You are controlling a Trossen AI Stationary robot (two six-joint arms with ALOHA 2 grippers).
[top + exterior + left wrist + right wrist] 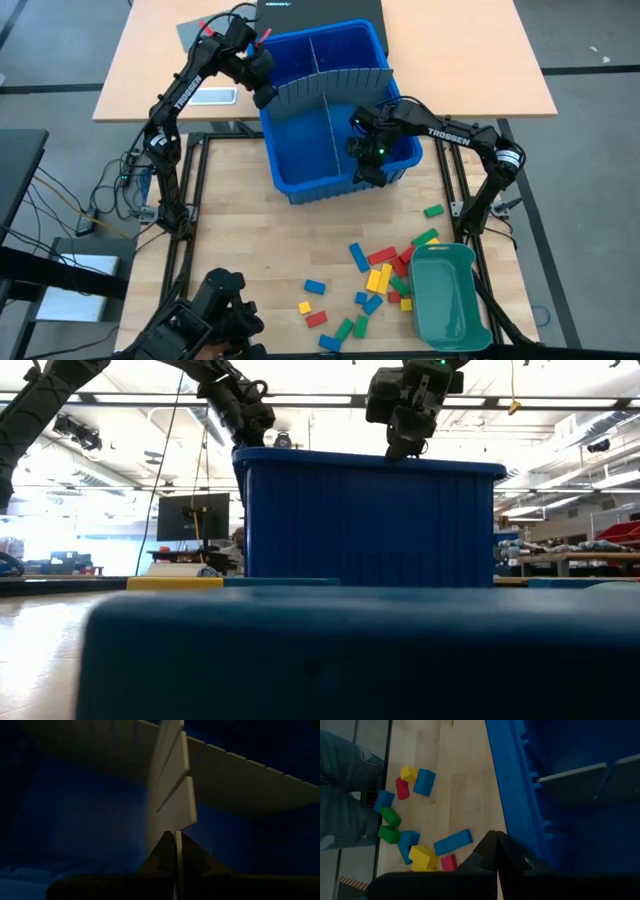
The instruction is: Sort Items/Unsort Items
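I see my right gripper (496, 851) closest, fingers pressed together on nothing, over the blue bin's (300, 185) near rim; left gripper (262, 92) likewise closed and empty at the bin's far-left wall by the grey divider (330, 88); blocks (375, 280) scattered on the table (235, 230) beside the green tray (450, 300)

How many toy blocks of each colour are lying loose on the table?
Counted from above, roughly, since the pile overlaps:
Red blocks: 5
Yellow blocks: 5
Green blocks: 5
Blue blocks: 5
Total: about 20
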